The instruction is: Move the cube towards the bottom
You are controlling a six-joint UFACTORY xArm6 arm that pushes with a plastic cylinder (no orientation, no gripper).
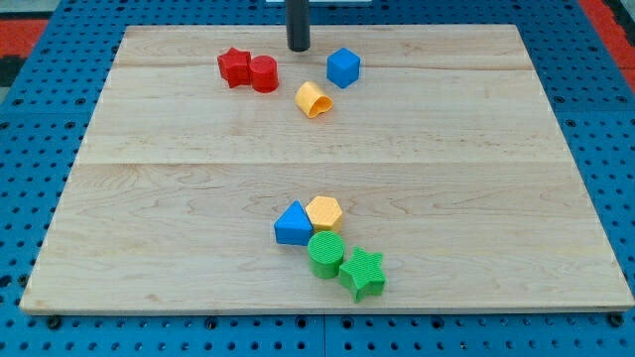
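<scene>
A blue cube [343, 67] sits near the view's top, right of centre. My tip [299, 47] is at the top of the board, to the left of the blue cube and a little above it, apart from it. A red star [234, 66] and a red cylinder [264, 74] touch each other to the left of my tip and below it. A yellow heart-shaped block lies tilted below the gap between my tip and the cube.
A cluster sits low in the view's centre: a blue triangular block [293, 224], a yellow hexagonal block [324, 212], a green cylinder [325, 254] and a green star [362, 273]. The wooden board [149, 178] rests on a blue pegboard surface.
</scene>
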